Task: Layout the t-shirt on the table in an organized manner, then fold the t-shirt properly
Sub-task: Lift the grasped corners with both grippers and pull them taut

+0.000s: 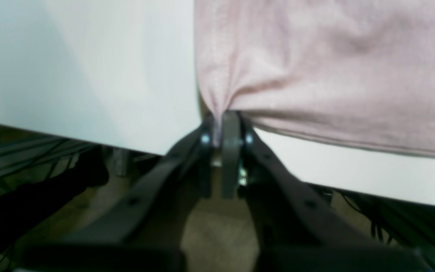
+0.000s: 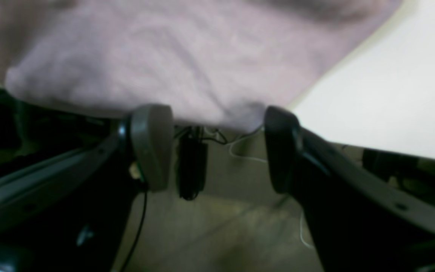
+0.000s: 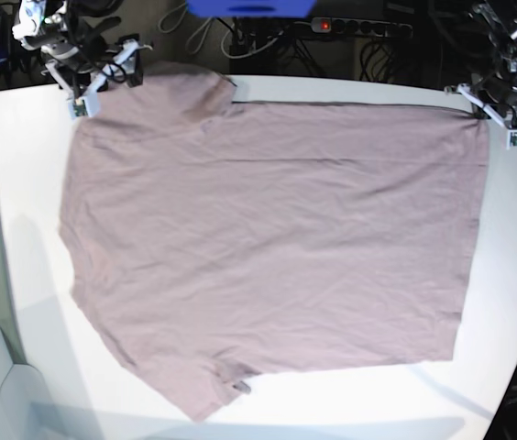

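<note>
Along the table's (image 3: 20, 302) far edge, left hand (image 1: 221, 124) pinches the t-shirt's (image 3: 268, 247) corner, right hand (image 2: 217, 147) gapes wide.

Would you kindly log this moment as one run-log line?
t-shirt: spread flat on table | left gripper: shut on t-shirt corner | right gripper: open at shirt edge

No readable text, labels, brands, numbers or signs.

The t-shirt (image 3: 268, 247) lies spread across the table (image 3: 515, 275) with its mauve cloth plain, and no print or tag can be read on it in any view. The bare white tabletop along its edges and corners carries no marks. Both wrist views are too blurred for any lettering on the gear to show.
</note>
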Controlling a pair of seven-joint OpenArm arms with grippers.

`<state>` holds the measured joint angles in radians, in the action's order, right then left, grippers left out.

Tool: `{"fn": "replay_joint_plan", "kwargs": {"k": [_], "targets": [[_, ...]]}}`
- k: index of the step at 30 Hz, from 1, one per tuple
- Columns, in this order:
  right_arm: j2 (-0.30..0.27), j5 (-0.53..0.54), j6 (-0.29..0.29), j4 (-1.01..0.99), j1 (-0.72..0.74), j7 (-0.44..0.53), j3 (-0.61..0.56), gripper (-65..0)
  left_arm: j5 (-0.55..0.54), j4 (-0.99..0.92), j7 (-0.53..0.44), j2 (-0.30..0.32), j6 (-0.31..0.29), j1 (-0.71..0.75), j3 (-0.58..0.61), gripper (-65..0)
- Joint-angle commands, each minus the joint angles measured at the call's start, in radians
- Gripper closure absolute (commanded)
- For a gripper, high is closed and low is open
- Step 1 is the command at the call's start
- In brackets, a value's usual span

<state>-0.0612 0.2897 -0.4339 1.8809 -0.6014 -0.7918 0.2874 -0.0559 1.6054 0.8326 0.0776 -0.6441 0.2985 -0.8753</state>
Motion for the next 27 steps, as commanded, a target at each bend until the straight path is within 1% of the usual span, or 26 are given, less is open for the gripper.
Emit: {"fn": "replay_joint_plan", "kwargs": {"k": [1,8,10,12,14,17,18,24,27], "targets": [[-0.006,0.001,-0.007,-0.007,-0.004,-0.010,0.003,-38.8,0.000,0.019,-0.014,0.014,0.007,-0.003,-0.005,-0.1],[-0.006,0.001,-0.007,-0.027,0.011,-0.010,0.003,-38.2,0.000,0.019,-0.009,0.032,0.007,-0.003,-0.005,-0.1],[-0.006,0.001,-0.007,-0.027,0.011,-0.010,0.003,-36.0,0.000,0.019,-0.009,0.032,0.007,-0.003,-0.005,-0.1],[-0.006,0.001,-0.007,-0.027,0.013,-0.010,0.003,-29.4,0.000,0.020,-0.009,0.032,0.007,-0.003,-0.005,-0.1],[-0.006,0.001,-0.007,-0.027,0.015,-0.016,0.003,-19.9,0.000,0.020,-0.009,0.032,0.007,-0.003,-0.005,-0.1],[-0.006,0.001,-0.007,-0.027,0.016,-0.018,0.003,-2.9,-0.002,0.020,-0.009,0.032,0.007,-0.003,-0.005,-0.1],[-0.006,0.001,-0.007,-0.027,0.016,-0.018,0.003,0.0,-0.002,0.020,-0.009,0.032,0.007,-0.003,-0.005,-0.1],[-0.007,0.001,-0.010,-0.016,0.015,-0.019,0.003,0.0,-0.002,0.020,-0.009,0.032,0.007,-0.015,-0.005,-0.1],[-0.010,0.001,-0.010,0.026,0.011,-0.019,0.003,0.0,-0.002,0.025,-0.009,0.032,0.007,-0.017,-0.005,-0.1]]}}
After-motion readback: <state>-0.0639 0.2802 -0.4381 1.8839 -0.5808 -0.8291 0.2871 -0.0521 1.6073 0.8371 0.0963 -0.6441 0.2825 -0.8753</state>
